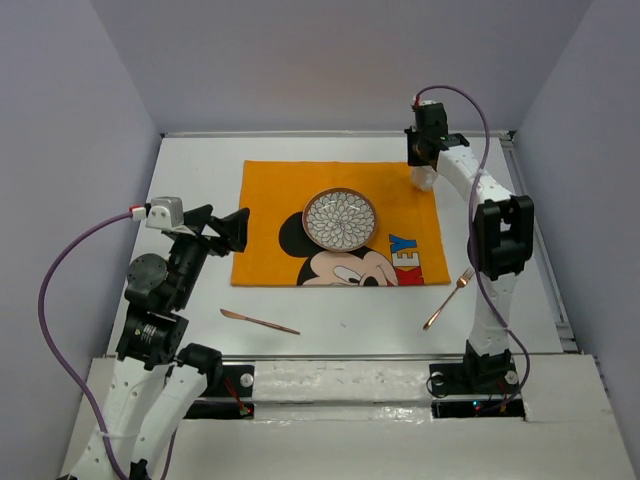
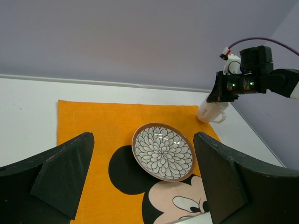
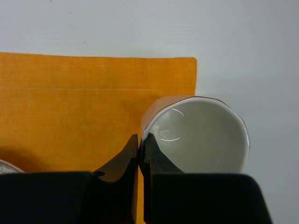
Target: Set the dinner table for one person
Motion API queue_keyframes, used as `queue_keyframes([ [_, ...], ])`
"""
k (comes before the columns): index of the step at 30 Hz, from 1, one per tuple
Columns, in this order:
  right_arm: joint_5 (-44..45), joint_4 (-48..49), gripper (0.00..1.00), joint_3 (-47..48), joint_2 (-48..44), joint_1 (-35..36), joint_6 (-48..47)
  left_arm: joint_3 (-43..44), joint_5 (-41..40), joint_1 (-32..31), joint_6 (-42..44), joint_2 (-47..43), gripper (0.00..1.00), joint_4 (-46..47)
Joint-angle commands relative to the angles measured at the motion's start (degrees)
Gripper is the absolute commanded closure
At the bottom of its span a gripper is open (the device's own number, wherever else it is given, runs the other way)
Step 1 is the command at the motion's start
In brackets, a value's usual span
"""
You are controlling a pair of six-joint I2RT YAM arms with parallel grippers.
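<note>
I take the orange mat [image 1: 270, 200] as my reference; it lies on the dinner table [image 1: 200, 170], the white top that carries everything here. The patterned plate [image 1: 340, 220] sits on the mat, about in its middle and a little toward the far edge, so I judge this part as done.

My right gripper [image 3: 139, 150] is clamped on the rim of the white cup [image 3: 196, 135], one finger outside the wall and one inside. The cup is at the far right corner of the mat, partly over the cloth and partly over the bare table beside it. In the left wrist view it looks tilted (I cannot tell if its bottom touches the mat or not). In my judgement the cup is almost at its place and only needs to be stood upright and let go.

My left gripper [image 1: 222, 225] has its fingers spread wide and holds nothing; it hangs just beside the left edge of the mat.

What is left is the cutlery. The knife [image 1: 258, 321] lies slanted on the table off the near left corner of the mat, and the fork [image 1: 448, 298] lies slanted off the near right corner. Neither is beside the plate yet.
</note>
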Motion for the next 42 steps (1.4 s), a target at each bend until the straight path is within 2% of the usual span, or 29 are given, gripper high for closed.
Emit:
queue_keyframes([
  [1,4.83,-0.61,1.0,10.68,1.99,4.11,-7.61,0.3,1.14,-0.19,0.35,-0.42,0.01,2.71],
  [23,8.0,-0.97,0.99,11.58,8.06,4.64,-8.05,-0.05,1.58,-0.28,0.26,-0.5,0.01,3.07],
  [25,9.14,-0.97,0.93,11.4,7.98,4.64,-7.27,0.03,1.49,-0.28,0.26,-0.42,0.01,3.07],
  [26,9.93,-0.97,0.84,11.32,7.8,4.64,-6.74,0.03,1.23,-0.28,0.17,-0.42,0.01,3.07],
  [27,10.55,-0.97,0.62,11.14,7.45,4.64,-6.21,0.03,0.79,-0.28,0.17,-0.5,0.01,2.98],
  [28,10.9,-0.97,0.48,11.05,7.1,4.64,-5.69,0.03,0.62,-0.28,0.17,-0.42,0.01,2.89],
  [29,10.99,-0.97,0.29,10.79,5.97,4.64,-5.42,0.12,0.53,-0.28,0.08,-0.33,0.01,2.8],
  [32,10.12,-1.06,0.11,9.83,2.63,4.64,-3.93,0.12,0.61,-0.37,-0.01,-0.5,0.01,2.8],
  [37,10.11,-0.88,0.07,2.11,-6.94,4.64,4.32,0.12,0.18,-0.37,-0.01,-1.21,0.01,2.71],
  [40,9.77,1.83,0.07,-11.06,-16.87,4.64,9.95,0.3,0.09,-0.63,0.08,-2.26,0.01,2.71],
  [41,9.68,3.76,0.07,-19.8,-19.77,4.64,11.53,0.3,0.09,-1.16,0.08,-2.78,0.01,2.63],
  [42,9.76,4.56,0.09,-24.41,-25.8,4.64,15.11,0.38,-0.09,-1.42,0.17,-3.14,0.01,2.63],
])
